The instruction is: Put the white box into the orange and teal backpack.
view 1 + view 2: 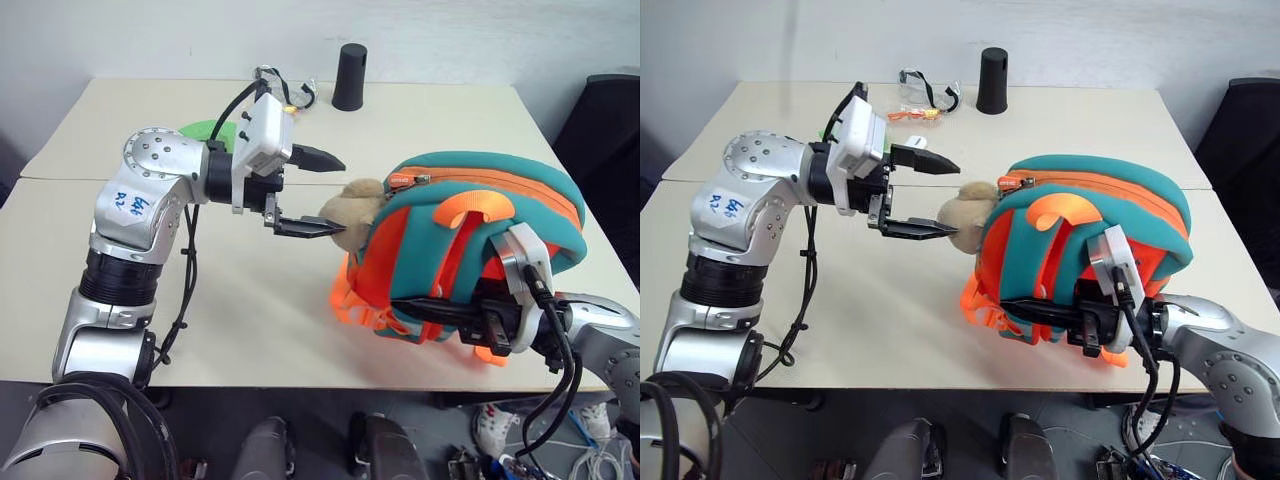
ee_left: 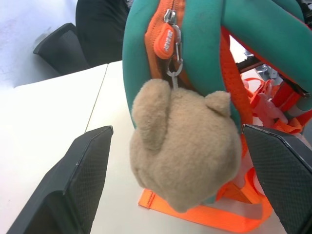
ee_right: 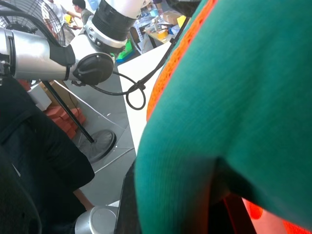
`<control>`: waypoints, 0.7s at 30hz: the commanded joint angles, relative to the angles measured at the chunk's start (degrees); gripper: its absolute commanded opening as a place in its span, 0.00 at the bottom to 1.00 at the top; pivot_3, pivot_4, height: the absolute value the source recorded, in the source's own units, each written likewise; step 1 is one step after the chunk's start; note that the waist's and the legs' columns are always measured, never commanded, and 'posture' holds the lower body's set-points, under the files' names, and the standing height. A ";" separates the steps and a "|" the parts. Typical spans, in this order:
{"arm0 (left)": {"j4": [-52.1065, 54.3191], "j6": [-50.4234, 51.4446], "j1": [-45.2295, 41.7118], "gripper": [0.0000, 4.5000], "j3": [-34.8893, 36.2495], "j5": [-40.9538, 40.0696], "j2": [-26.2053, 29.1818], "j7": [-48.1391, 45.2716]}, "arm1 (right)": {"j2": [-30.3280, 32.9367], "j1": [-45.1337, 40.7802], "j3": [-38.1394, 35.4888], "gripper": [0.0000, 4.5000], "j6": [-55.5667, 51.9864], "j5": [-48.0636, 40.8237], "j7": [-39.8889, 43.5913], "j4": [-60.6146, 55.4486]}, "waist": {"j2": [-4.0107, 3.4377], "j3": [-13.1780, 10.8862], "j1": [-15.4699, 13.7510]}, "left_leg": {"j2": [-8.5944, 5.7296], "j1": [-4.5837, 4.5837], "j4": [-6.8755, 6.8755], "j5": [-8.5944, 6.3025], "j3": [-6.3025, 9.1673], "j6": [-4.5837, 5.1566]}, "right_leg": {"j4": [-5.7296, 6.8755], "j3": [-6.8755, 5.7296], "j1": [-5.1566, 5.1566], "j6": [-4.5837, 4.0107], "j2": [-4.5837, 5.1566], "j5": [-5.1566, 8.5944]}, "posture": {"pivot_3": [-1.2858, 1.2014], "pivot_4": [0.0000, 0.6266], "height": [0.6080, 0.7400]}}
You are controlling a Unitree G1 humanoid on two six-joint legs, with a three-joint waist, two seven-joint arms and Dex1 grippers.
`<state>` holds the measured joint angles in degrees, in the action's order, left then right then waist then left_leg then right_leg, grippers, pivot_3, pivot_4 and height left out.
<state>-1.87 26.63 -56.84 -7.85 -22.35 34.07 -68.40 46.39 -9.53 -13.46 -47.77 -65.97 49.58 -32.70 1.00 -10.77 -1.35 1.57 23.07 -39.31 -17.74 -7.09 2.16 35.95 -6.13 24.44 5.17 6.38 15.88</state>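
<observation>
The orange and teal backpack (image 1: 480, 240) lies on the table's right half, with a tan plush toy (image 1: 355, 212) hanging from its zipper pull (image 2: 167, 36). My left gripper (image 1: 338, 197) is open and points at the toy. One finger (image 2: 78, 180) stands on each side of it without touching. At the pack's near side, my right gripper (image 1: 400, 303) is shut on the teal edging (image 3: 234, 97). The white box is partly hidden behind my left gripper.
At the table's far edge stand a black cylinder (image 1: 349, 76), safety glasses (image 1: 925, 90) and a small orange item (image 1: 912, 116). A green object (image 1: 210, 131) lies behind my left arm. A dark chair (image 1: 610, 130) is at the far right.
</observation>
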 commanded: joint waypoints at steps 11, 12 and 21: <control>-3.64 -3.28 -0.06 0.72 -3.59 4.97 -3.97 1.26 | 0.90 1.38 -1.17 0.00 -0.07 -2.64 -0.64 -2.66 | 0.00 0.00 0.09 | 0.02 0.00 0.00 0.00 -0.01 0.00 | 0.01 -0.02 0.00 0.00 -0.05 0.00 | 0.52 0.24 1.00; -4.72 -3.86 -0.58 0.65 -3.52 5.49 -3.84 1.19 | 0.86 1.46 -1.25 0.00 -0.04 -2.74 -0.71 -2.69 | 0.00 0.00 0.06 | 0.02 -0.01 0.00 0.01 -0.01 0.00 | 0.00 -0.03 0.00 0.00 -0.04 0.00 | 0.52 0.24 1.00; -17.46 -6.92 -12.66 0.19 1.26 5.28 -1.36 -1.75 | -0.62 4.52 -2.03 0.00 1.77 -2.16 -3.00 -2.91 | 0.00 0.00 -0.01 | 0.01 0.03 0.00 0.00 0.00 0.01 | 0.01 -0.10 0.01 0.00 -0.04 0.00 | 0.52 0.24 1.00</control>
<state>-18.53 20.50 -67.21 -9.15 -16.55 31.98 -70.02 46.34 -5.71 -14.85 -46.41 -67.75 46.99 -33.80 1.00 -10.77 -1.36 1.57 23.10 -39.31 -17.74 -7.10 2.18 35.95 -6.23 24.45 5.17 6.34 15.88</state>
